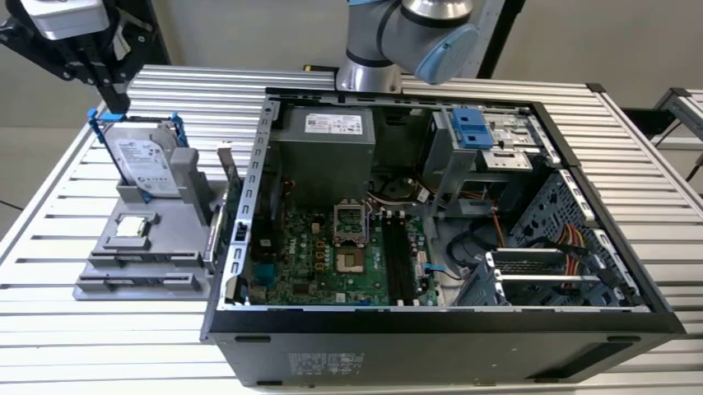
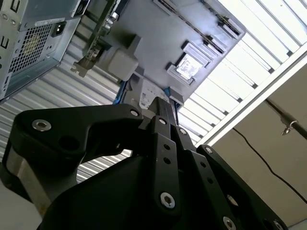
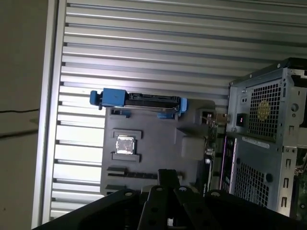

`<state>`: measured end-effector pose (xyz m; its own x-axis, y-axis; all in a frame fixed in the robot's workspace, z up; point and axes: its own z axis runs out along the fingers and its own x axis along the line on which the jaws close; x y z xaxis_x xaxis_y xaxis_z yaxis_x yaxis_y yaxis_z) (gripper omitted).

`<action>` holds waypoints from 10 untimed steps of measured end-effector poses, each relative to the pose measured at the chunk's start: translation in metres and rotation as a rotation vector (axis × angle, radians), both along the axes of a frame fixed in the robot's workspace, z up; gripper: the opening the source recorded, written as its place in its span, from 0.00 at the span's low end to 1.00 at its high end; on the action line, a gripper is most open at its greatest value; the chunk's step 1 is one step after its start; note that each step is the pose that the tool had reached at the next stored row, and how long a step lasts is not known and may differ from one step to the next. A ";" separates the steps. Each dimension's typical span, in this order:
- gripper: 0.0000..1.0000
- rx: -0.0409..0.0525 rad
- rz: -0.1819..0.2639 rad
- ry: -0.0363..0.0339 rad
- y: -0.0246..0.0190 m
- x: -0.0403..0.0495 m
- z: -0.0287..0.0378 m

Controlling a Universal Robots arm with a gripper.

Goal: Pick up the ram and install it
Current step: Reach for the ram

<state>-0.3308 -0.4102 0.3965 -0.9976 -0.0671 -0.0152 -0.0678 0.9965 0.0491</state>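
1. While my gripper (image 1: 114, 105) hangs over the far end of the grey tray (image 1: 99, 290), just beside the blue frame of the upright hard drive (image 1: 143, 160), the ram stick (image 1: 143, 258) sits in that tray and not in the computer case (image 1: 439, 346). I take it to be the thin dark strip standing on edge in a holder, the next place past the small silver chip (image 1: 133, 226). I cannot make out its colour.

2. In the exterior view the stick lies toward 6 o'clock from my fingertips, with the hard drive and the chip between us. Its long axis runs roughly 9 to 3 o'clock, across the tray.

3. The case stands at 3 o'clock of the tray. The black slots (image 1: 398, 259) on its board run about 12 to 6 o'clock, so I judge the stick lies crosswise to them as it rests now.

4. In the first wrist view my gripper (image 3: 168, 173) lines up with one end of the ram stick (image 3: 132, 174). The exterior view shows me apart from it and up near the top of the hard drive.

5. In both wrist views my fingers (image 2: 160, 103) are drawn together into one dark tip. I see nothing clamped between them and they touch nothing, so I judge the gripper closed and empty.
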 end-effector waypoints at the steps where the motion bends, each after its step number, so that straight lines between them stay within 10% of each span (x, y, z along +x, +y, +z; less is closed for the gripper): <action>1: 0.00 0.0000 0.000 0.0000 -0.0009 -0.0002 0.0000; 10: 0.00 0.0000 0.000 0.0001 -0.0085 -0.0044 -0.0005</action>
<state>-0.3352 -0.4187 0.3960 -0.9976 -0.0671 -0.0152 -0.0678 0.9965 0.0491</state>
